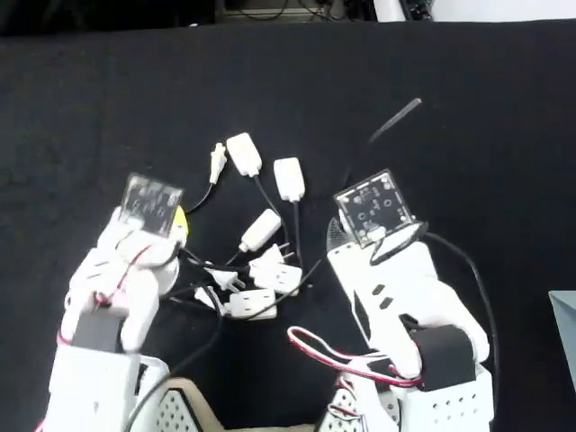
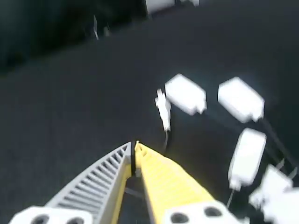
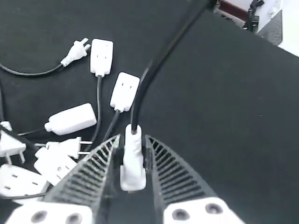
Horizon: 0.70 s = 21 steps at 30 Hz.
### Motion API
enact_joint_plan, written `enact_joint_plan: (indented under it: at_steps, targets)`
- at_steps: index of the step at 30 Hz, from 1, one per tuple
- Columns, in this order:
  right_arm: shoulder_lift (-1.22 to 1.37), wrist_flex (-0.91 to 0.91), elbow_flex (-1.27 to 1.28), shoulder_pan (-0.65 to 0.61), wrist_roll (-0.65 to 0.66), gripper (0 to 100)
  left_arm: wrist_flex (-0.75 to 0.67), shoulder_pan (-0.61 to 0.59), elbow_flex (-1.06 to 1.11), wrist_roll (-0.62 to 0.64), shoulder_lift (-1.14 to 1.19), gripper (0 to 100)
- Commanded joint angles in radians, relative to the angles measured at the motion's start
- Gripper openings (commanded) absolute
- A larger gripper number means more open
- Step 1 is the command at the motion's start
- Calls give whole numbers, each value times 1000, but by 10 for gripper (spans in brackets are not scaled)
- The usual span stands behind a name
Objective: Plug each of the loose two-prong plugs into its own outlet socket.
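Observation:
My right gripper (image 3: pixel 132 140) is shut on a white two-prong plug (image 3: pixel 132 163), whose black cord (image 3: pixel 163 51) runs up and away from it. Beyond it lie white outlet sockets (image 3: pixel 101 56) (image 3: pixel 124 91) (image 3: pixel 70 119) and a loose plug (image 3: pixel 74 50). My left gripper (image 2: pixel 134 147) is shut with its grey and yellow fingertips touching, a short way from a small white plug (image 2: pixel 163 107) and two sockets (image 2: pixel 185 94) (image 2: pixel 240 99). From above, the sockets (image 1: pixel 243 153) (image 1: pixel 289 178) and a tangle of plugs (image 1: pixel 261 279) lie between the two arms.
Everything rests on a black cloth table (image 1: pixel 468 90). Black cords cross the pile in the middle (image 1: pixel 207 292). A grey box corner (image 1: pixel 565 315) sits at the right edge. The cloth behind the pile is bare.

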Motion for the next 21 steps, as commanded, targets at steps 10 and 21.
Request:
enact_joint_plan:
  at_steps: [10,21]
  targets:
    - [-7,-18,16,127,-3,11,2,128,-211,-46,370,208]
    - [-7,-14,24,127,-3,11,2,232,-432,-43,847,243]
